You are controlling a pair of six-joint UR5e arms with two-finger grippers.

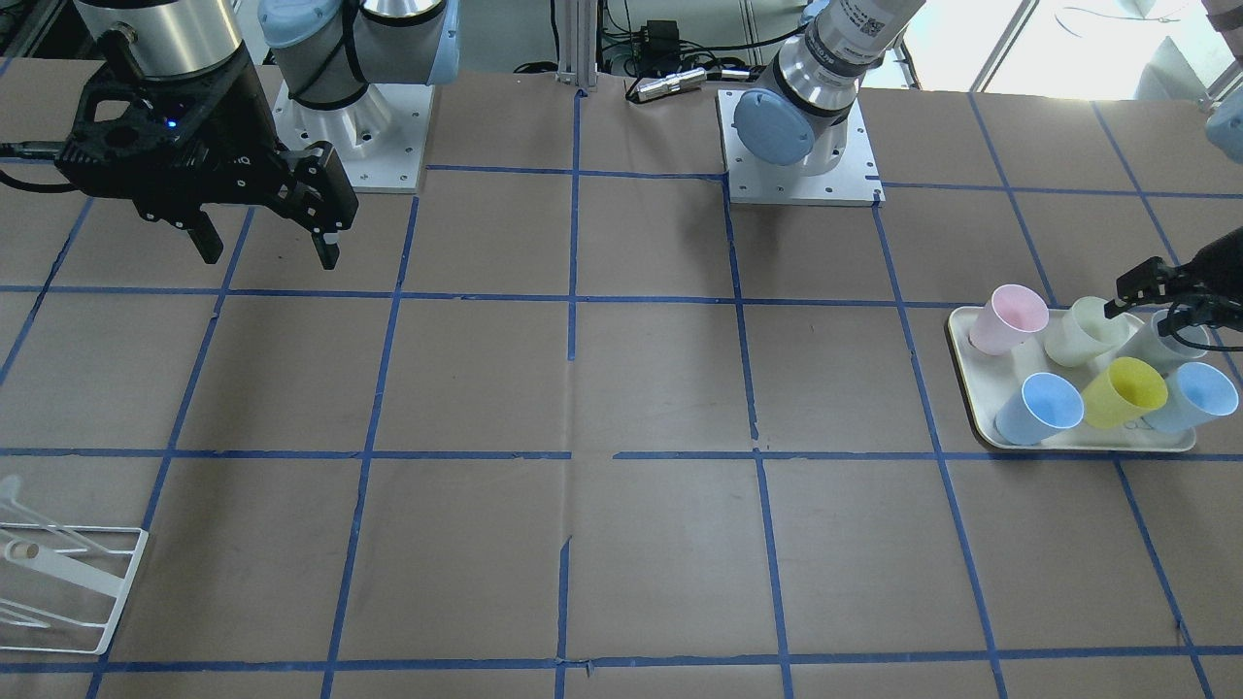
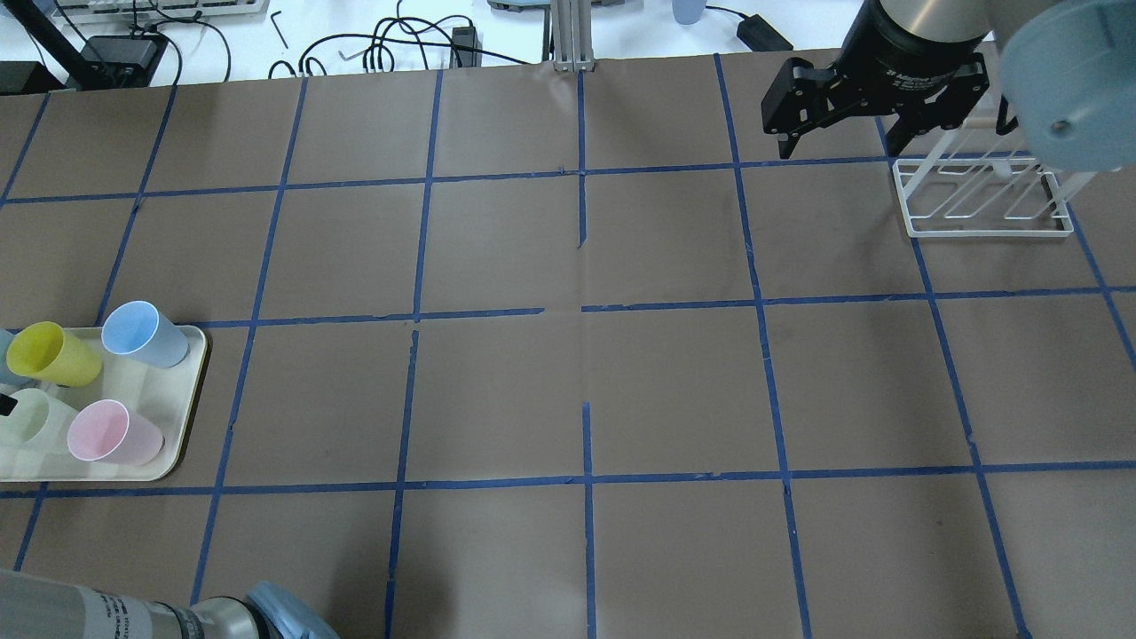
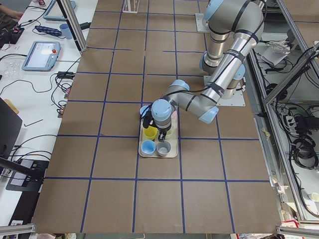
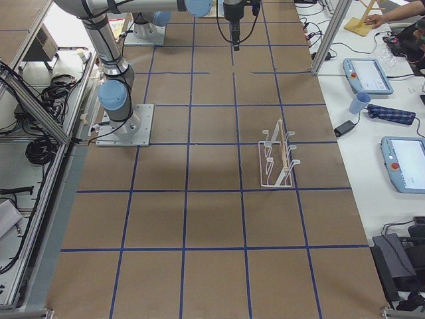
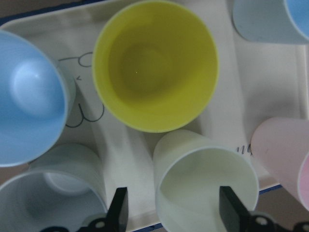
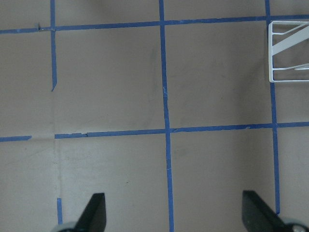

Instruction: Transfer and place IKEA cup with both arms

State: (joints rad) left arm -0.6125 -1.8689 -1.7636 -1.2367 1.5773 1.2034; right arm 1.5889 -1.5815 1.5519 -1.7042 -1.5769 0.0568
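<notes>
The off-white IKEA cup (image 1: 1083,330) stands on a cream tray (image 1: 971,388) among coloured cups; it also shows in the overhead view (image 2: 27,415) and the left wrist view (image 5: 205,186). My left gripper (image 1: 1146,296) is open, just above this cup. In the left wrist view one finger (image 5: 118,210) is over the gap beside the grey cup (image 5: 53,188), and the other finger (image 5: 231,208) is over the off-white cup's right side. My right gripper (image 2: 839,146) is open and empty, high over the table near the white rack (image 2: 981,200).
The tray also holds a pink cup (image 1: 1008,318), a yellow cup (image 1: 1125,391), two blue cups (image 1: 1041,408) (image 1: 1199,396) and the grey cup (image 1: 1160,340). The wire rack (image 1: 68,582) stands on the table to my right. Blue tape lines grid the brown table.
</notes>
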